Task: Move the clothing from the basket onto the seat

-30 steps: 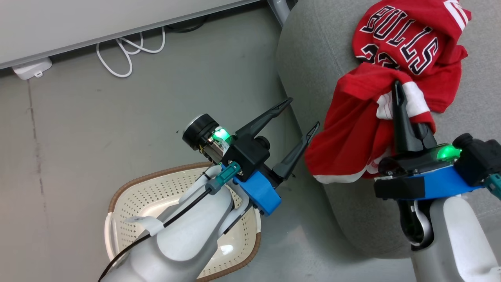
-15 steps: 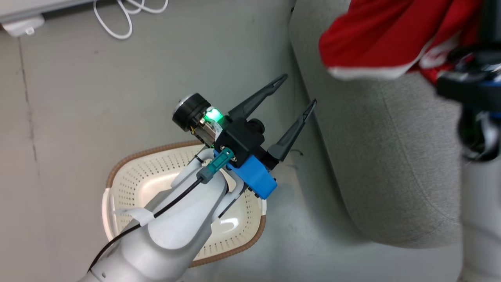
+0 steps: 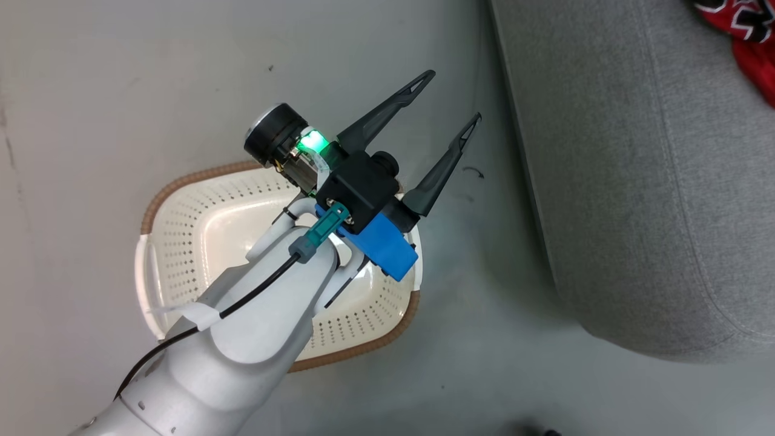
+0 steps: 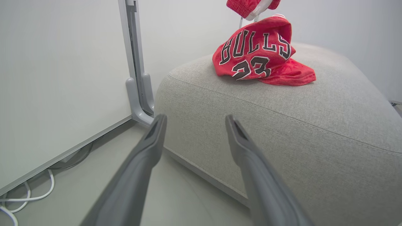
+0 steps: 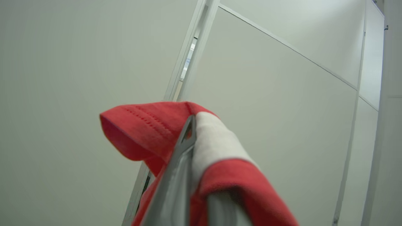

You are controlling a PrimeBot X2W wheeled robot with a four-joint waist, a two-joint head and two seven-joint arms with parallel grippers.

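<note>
Basket [image 3: 181, 242] looks empty, jersey [image 4: 257, 53] is on the seat [image 4: 282, 131], just the red garment [image 5: 141, 125] pinched in the right gripper [image 5: 196, 131] to go, left gripper [image 3: 455, 94] spread empty.

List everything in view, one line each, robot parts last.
basket: one, cream with brown rim, on the floor beside the seat, no clothing seen inside
seat: one, light grey, right of the basket
jersey: one, red, lettered BULLS, lying on the seat
red garment: one, white trim, held up above the jersey
cable: white loops, count unclear, on the floor by the wall panels
wall panels: several, pale, beside the seat
floor: grey
left gripper: dark, open, between basket and seat
right gripper: dark, shut on the red garment
</note>
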